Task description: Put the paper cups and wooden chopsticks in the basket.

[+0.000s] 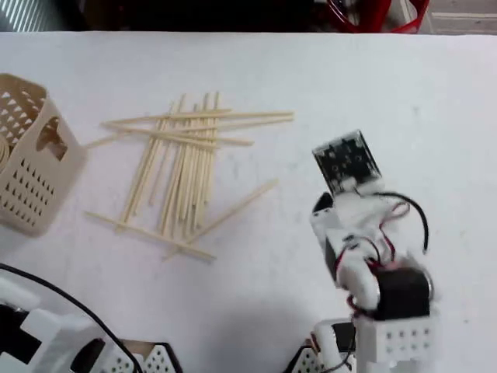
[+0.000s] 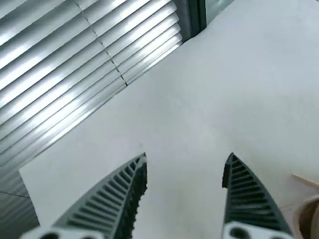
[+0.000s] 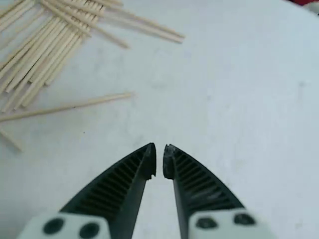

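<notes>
Several wooden chopsticks (image 1: pixel 182 167) lie in a loose pile on the white table, left of centre. One stray chopstick (image 1: pixel 233 208) lies at the pile's right side. The beige perforated basket (image 1: pixel 31 167) stands at the table's left edge. In the right wrist view my right gripper (image 3: pixel 159 149) is shut on nothing, hovering over bare table short of the stray chopstick (image 3: pixel 70 107) and the pile (image 3: pixel 45 55). My left gripper (image 2: pixel 187 159) is open over bare table. A chopstick tip (image 2: pixel 304 180) and a tan rounded rim (image 2: pixel 309 219) show beside it.
The right arm (image 1: pixel 365 249) stands right of the pile. Part of the left arm (image 1: pixel 46 334) sits at the near left corner with a black cable. Window blinds (image 2: pixel 65 64) run beyond the table's edge. A red object (image 1: pixel 373 15) lies past the far edge.
</notes>
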Available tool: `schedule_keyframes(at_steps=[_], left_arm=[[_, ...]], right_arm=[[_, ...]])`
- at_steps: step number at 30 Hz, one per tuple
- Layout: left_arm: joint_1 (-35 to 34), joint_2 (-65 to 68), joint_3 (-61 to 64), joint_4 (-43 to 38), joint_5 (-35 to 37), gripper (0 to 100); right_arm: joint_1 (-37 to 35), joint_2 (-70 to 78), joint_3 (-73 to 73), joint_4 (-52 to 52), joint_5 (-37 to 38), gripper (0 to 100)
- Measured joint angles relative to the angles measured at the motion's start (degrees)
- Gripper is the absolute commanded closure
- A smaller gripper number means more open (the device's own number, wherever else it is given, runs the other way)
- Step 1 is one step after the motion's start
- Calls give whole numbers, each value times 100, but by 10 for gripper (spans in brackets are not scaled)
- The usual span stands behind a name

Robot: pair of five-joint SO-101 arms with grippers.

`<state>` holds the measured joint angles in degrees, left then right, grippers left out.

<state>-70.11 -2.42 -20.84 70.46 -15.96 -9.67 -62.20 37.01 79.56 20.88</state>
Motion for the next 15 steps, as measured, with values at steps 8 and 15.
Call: schedule_keyframes(at_steps=[8,15], left_arm=[[360,0,-695,809,396,755],[1442,-9,-1820,1802,862,756]], right_arm=[[97,-26,765,-97,-141,950],[1037,-923,2743,-1055,677,950]])
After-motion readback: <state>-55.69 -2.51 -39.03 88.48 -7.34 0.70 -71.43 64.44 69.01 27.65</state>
